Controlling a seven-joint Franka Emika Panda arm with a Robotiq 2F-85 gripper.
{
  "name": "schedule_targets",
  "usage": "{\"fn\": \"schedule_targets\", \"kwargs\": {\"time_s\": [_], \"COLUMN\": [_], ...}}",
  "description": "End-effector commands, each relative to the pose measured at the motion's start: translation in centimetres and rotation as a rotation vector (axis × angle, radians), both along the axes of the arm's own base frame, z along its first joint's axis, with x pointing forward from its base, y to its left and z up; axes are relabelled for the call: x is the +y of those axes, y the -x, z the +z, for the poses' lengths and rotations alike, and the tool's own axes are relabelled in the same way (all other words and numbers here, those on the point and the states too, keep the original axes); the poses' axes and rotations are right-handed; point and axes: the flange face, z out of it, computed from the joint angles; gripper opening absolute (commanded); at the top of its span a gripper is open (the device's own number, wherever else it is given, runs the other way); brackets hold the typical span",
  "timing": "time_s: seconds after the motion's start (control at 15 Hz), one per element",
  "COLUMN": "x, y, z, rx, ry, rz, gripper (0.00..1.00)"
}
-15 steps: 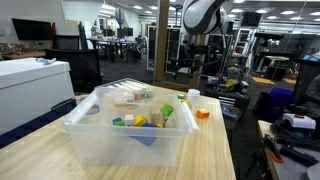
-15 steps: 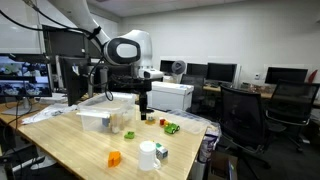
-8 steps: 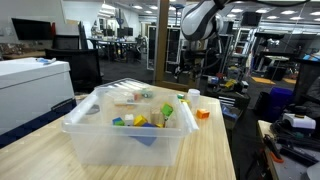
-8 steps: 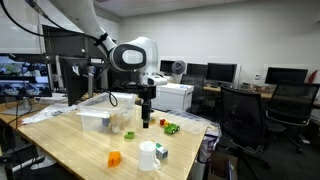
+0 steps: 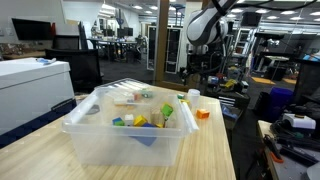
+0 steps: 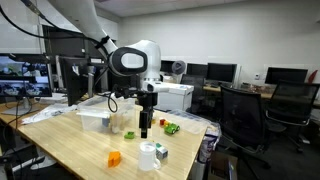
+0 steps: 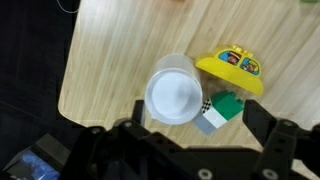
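**Open jaws hang over the white cup**

We see the gripper [image 6: 144, 130] hanging upright above the tabletop [image 6: 60, 140], touching nothing. Its jaws are spread wide with nothing held between them (the wrist view shows the two dark fingers [image 7: 139, 112] standing far apart along the bottom of the frame).

Below the wrist camera stands the cup [image 7: 173, 97], white, close to the rounded corner of the tabletop. It shows between the two fingers and lower than them. Just beside it lies a green block [image 7: 226, 105] with a pale piece on its near end. Whether the block touches the cup we cannot tell. A yellow toy [image 7: 232, 70], dome-shaped with small coloured pictures on top, sits just beyond the block and shows a narrow gap from it in this view.

In an exterior view the cup [image 6: 148, 156] stands near the tabletop's front edge, closer to the camera than the gripper. The green block [image 6: 161, 153] is just beside it on one side, and an orange block [image 6: 114, 158] lies near it on the other. A small green toy [image 6: 172, 128] lies near the gripper, on the side away from the bin.

The bin [image 6: 98, 121], of clear plastic, stands farther back on the tabletop, apart from the gripper. In an exterior view we see it [image 5: 90, 135] holding a jumble of coloured pieces, with the cup [image 5: 193, 95] and the orange block [image 5: 203, 113] beyond its far corner.
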Motion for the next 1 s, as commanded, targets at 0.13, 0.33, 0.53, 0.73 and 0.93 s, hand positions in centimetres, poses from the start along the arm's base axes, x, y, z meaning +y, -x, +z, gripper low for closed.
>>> {"fn": "schedule_targets", "kwargs": {"time_s": [0.13, 0.33, 0.53, 0.73, 0.93], "x": [-0.3, -1.2, -1.8, -1.7, -1.1], "y": [4.8, 5.7, 6.0, 5.8, 5.2], "z": [-1.7, -2.6, -3.1, -3.4, -3.0], "rx": [0.042, 0.049, 0.044, 0.042, 0.020], "ry": [-0.022, -0.026, -0.021, -0.016, -0.013], "rz": [-0.044, -0.069, -0.074, -0.065, -0.046], "gripper": [1.00, 1.00, 1.00, 1.00, 1.00]}}
